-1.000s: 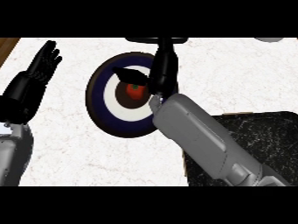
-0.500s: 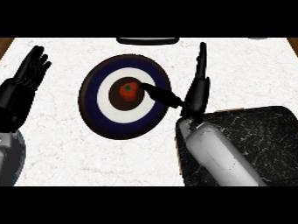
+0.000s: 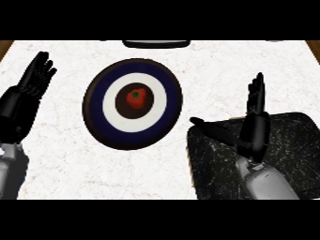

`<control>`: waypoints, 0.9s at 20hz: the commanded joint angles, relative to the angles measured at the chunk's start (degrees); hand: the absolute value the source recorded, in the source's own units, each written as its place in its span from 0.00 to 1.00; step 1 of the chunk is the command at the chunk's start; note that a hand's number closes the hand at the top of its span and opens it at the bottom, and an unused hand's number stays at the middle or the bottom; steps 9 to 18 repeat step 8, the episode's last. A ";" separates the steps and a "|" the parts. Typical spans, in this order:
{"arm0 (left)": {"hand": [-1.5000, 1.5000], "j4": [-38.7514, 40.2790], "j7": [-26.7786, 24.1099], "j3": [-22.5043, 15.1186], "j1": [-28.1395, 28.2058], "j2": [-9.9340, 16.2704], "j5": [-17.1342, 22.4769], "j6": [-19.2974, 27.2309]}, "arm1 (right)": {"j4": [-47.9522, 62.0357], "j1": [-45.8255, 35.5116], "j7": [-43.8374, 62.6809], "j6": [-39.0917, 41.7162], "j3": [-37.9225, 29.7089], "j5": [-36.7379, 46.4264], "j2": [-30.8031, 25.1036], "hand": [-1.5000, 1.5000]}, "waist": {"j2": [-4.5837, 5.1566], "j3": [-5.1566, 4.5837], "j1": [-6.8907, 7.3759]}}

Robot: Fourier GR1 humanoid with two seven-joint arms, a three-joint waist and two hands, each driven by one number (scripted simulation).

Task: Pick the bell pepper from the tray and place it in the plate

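Note:
A small red bell pepper (image 3: 138, 96) with a green stem lies in the middle of the round plate (image 3: 133, 103), which has dark blue, white and brown rings. The dark speckled tray (image 3: 297, 154) sits at the lower right. My right hand (image 3: 251, 126) is open above the tray's left part, fingers straight and pointing up, thumb out to the left, holding nothing. It is apart from the plate, to its right. My left hand (image 3: 24, 101) rests open at the left edge, fingers up.
A dark round object (image 3: 155, 43) shows partly at the counter's far edge, behind the plate. The white marbled counter (image 3: 65, 159) ends in wooden strips at the far left and right corners.
My right hand has drawn back from the plate, moving right and toward me until it is over the tray. The pepper stays on the plate. The left hand has barely moved.

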 commanded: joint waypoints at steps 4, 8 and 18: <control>0.50 -0.38 1.80 1.97 -1.57 0.27 0.73 -1.37 | -4.74 10.58 -6.83 9.39 -5.54 -2.96 -3.51 0.00 | -0.01 -0.01 0.09; 0.50 1.92 -1.01 0.75 -1.14 -1.29 -1.47 -1.37 | -3.06 12.61 -10.02 8.94 -7.40 -0.39 -2.45 0.00 | 0.03 -0.02 0.08; 0.50 1.92 -1.01 0.75 -1.14 -1.29 -1.47 -1.37 | -3.06 12.61 -10.02 8.94 -7.40 -0.39 -2.45 0.00 | 0.03 -0.02 0.08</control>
